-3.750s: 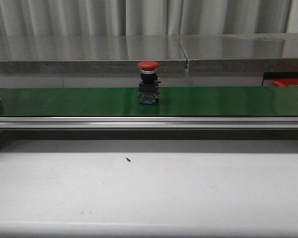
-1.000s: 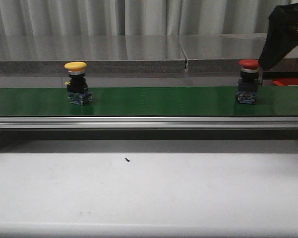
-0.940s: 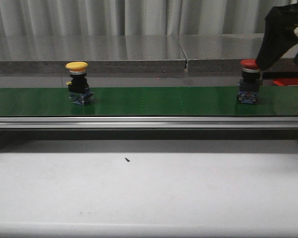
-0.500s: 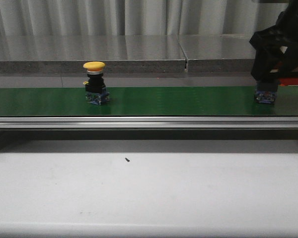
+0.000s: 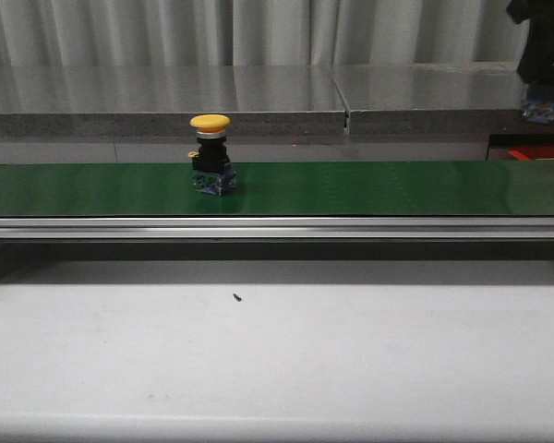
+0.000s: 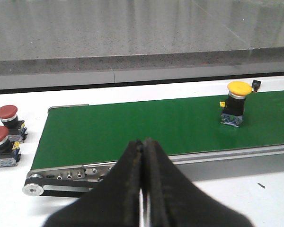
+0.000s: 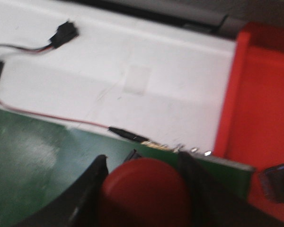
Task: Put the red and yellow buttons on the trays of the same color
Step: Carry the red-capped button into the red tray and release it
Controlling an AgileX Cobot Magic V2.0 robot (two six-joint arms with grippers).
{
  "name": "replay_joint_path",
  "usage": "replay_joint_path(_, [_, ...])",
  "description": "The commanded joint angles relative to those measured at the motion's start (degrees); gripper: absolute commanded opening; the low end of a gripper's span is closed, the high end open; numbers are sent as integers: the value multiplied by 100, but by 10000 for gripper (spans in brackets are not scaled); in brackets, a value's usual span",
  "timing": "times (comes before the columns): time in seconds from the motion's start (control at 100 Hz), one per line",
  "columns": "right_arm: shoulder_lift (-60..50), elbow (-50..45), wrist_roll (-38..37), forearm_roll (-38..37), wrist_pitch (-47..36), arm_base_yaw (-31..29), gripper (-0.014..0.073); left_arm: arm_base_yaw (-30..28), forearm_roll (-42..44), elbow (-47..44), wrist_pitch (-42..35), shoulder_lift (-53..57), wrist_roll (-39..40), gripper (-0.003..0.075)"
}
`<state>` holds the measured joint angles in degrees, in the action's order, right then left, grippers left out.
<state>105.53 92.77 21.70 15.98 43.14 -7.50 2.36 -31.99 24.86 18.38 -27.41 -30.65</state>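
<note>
My right tool (image 7: 142,189) is gripping the red button (image 7: 144,194) by its smooth domed cap, black fingers pressing on both sides, up at the upper right of the front view. The glossy red tray (image 7: 260,118) is showing at the right of the blurred wrist frame, probably just beside the button. My left tool (image 6: 143,189) is hanging closed and empty. The yellow button (image 5: 210,152), mushroom-capped on a black body, is standing upright on the matte green belt (image 5: 369,187), left of centre.

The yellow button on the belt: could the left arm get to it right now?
Probably yes. The yellow button stands alone on the green belt, nothing around it; the left gripper is shut and holds nothing.
</note>
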Motion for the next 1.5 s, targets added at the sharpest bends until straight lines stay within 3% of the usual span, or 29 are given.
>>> replay_joint_path(0.0, [12, 655, -115, 27, -188, -354, 140, 52, -116, 150, -384, -8, 23, -19])
replay_joint_path(0.24, [1226, 2159, -339, 22, 34, -937, 140, 52, -116, 150, -384, -8, 23, -19])
replay_joint_path(0.52, [2342, 3301, -475, -266, 117, -1062, 140, 52, -116, 150, -384, -8, 23, -19])
replay_joint_path(1.14, [3035, 3675, -628, -428, -36, -1062, 145, 52, -116, 150, -384, -8, 23, -19])
replay_joint_path(1.23, [3035, 3675, -628, -428, -24, -1062, 214, 52, -116, 150, -384, -8, 23, -19])
replay_joint_path(1.4, [3035, 3675, -628, -428, 35, -1062, 486, 52, -116, 150, -384, -8, 23, -19])
replay_joint_path(1.49, [3035, 3727, -628, -428, 23, -1062, 535, 52, -116, 150, -384, -8, 23, -19])
